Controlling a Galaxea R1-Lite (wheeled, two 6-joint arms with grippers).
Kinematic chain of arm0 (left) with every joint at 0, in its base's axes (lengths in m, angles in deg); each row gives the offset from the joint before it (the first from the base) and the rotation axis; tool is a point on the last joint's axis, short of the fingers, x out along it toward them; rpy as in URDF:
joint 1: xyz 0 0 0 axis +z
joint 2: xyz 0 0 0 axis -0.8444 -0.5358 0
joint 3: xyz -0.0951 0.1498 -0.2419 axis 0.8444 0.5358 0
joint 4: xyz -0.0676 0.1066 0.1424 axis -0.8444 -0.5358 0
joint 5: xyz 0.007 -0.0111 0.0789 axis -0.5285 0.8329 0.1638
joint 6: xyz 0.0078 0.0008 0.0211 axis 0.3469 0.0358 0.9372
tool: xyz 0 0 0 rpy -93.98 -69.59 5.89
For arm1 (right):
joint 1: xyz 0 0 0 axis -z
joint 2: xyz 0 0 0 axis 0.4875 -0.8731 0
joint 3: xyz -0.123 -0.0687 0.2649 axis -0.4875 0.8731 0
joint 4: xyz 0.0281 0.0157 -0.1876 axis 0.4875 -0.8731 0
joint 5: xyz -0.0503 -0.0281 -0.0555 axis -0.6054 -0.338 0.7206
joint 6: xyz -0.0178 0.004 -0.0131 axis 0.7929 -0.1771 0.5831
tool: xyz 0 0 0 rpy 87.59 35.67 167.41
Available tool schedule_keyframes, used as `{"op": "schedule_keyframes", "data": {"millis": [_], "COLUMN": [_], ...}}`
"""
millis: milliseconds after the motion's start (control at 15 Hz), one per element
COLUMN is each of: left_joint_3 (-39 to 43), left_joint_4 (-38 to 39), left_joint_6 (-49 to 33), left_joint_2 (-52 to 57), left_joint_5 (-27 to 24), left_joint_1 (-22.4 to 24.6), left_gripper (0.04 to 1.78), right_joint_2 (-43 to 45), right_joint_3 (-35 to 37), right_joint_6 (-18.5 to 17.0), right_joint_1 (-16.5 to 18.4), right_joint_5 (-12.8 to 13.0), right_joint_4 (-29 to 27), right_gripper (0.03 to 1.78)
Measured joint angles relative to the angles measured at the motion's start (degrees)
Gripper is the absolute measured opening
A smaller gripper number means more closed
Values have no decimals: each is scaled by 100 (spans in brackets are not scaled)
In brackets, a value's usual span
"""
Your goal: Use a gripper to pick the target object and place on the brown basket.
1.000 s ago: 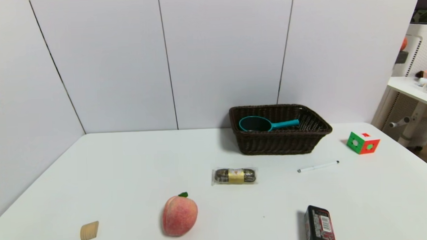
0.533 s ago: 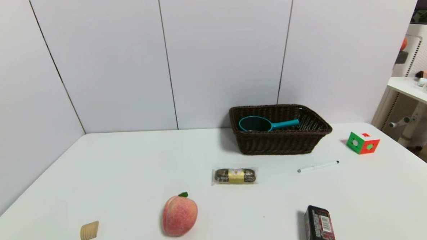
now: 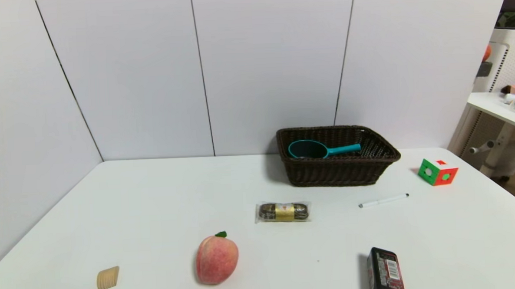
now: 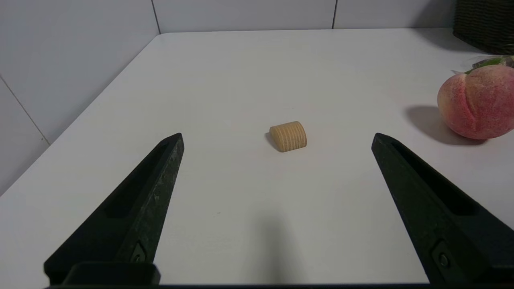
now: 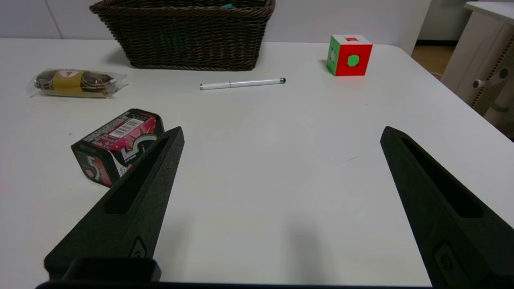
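On my head view the teal pan point(image 3: 310, 149) lies inside the brown basket point(image 3: 341, 170), upper right of centre in the frame, its handle pointing right along the basket's length. Neither arm shows in that view. My left gripper point(image 4: 277, 138) hangs low over the tabletop point(image 3: 155, 201), jaws spread wide and holding nothing, with the small wooden block point(image 4: 288, 136) ahead between them and the peach point(image 4: 478, 102) at the right edge of that wrist picture. My right gripper point(image 5: 281, 134) is likewise wide open and empty above the tabletop; the black gum box point(image 5: 116, 144) sits just beside one jaw, with the white pen point(image 5: 243, 83), the wrapped snack point(image 5: 74, 82) and the red-green cube point(image 5: 349, 55) farther off near the basket.
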Motion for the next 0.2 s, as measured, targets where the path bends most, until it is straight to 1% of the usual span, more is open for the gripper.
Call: {"op": "schedule_keyframes", "data": {"millis": [200], "left_joint_3": [0], "left_joint_4": [0], "left_joint_6": [0], "left_joint_2": [0], "left_joint_5": [0], "left_joint_1": [-2], "left_gripper": [169], "right_joint_2": [0], "right_joint_3": [0], "right_joint_6": [-20], "right_joint_1": [0], "right_joint_5": [7], "right_joint_4": [2], "right_gripper": [169]}}
